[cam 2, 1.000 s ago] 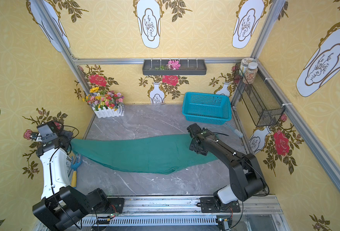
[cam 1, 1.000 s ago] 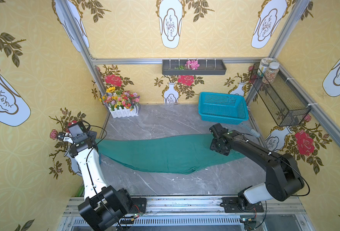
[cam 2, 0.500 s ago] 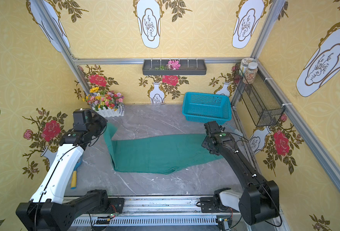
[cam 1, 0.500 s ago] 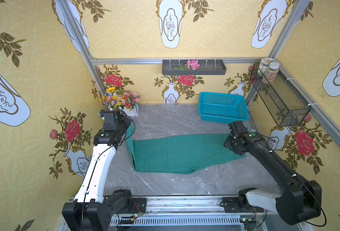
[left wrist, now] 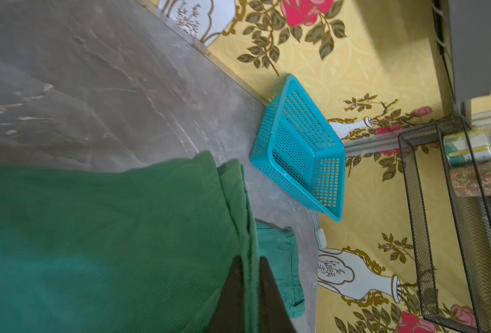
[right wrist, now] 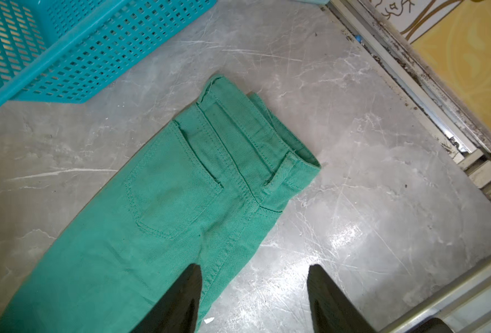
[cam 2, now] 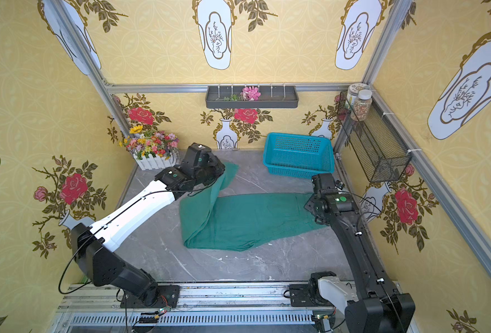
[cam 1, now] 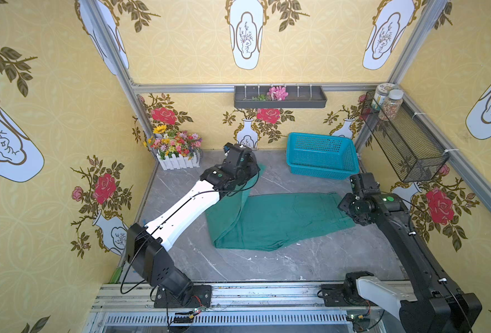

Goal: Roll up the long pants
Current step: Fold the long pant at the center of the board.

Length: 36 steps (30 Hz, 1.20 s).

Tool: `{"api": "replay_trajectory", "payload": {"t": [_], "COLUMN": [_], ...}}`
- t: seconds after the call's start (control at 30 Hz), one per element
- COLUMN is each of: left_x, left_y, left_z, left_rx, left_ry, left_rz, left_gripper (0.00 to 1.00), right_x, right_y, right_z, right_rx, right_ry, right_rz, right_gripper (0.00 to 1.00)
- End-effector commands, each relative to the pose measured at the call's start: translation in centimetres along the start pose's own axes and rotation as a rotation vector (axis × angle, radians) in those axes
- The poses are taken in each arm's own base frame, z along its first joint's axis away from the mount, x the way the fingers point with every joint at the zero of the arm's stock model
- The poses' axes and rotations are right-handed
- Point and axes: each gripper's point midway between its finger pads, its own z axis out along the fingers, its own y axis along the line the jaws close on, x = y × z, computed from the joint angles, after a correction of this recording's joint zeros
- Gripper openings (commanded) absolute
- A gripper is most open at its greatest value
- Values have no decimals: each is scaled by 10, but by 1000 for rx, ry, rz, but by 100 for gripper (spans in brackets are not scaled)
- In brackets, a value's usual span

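We are folding the long pants (cam 1: 284, 222) over: left gripper (left wrist: 250, 259), clamped on the cuffs (left wrist: 234, 187), is swinging from frame left to upper centre; right gripper (right wrist: 253, 268) is hovering open.

The dark teal-green soft fabric long pants (cam 2: 256, 222) lie across the grey marbled tabletop (cam 2: 238, 268). Their left end is lifted and folded back toward the middle. The white-and-black left arm reaches over that raised end. Its left gripper (cam 2: 223, 173) seems to pinch the fabric's edge, though the wrist hides the jaws. The black right gripper (cam 2: 313, 212) hangs over the pants' other end, near the turquoise-blue plastic mesh basket (cam 2: 299, 168).
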Motion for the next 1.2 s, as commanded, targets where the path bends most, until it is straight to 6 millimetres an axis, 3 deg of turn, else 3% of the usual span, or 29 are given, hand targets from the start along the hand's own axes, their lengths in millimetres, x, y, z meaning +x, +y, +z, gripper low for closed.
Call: {"api": "replay_trajectory", "payload": {"t": [0.0,0.37,0.47,0.57,0.67,0.77,1.17], "left_x": [24,99,115,122,118,101,34], "left_y": [-30,-98,-114,-120,-118,-117,-100], "left_z": [18,65,71,74,69,52,-8], "left_rx": [56,146,174,190,189,208,219], "left_ry": [45,175,195,208,190,120,-36], "left_rz": [20,120,135,131,106,70,-52], "left_gripper": [0,0,0,0,0,0,0], "right_x": [11,-12,-8,1,10,22,59], "right_y": [-3,-32,-38,-37,-27,-10,64], "right_z": [-3,-40,-33,-11,16,42,111], "right_rx": [-48,-74,-53,-61,-96,-156,-130], "right_ry": [60,11,22,68,137,228,340], "right_rz": [27,132,132,139,137,114,-128], "right_gripper": [64,66,67,64,58,49,36]}}
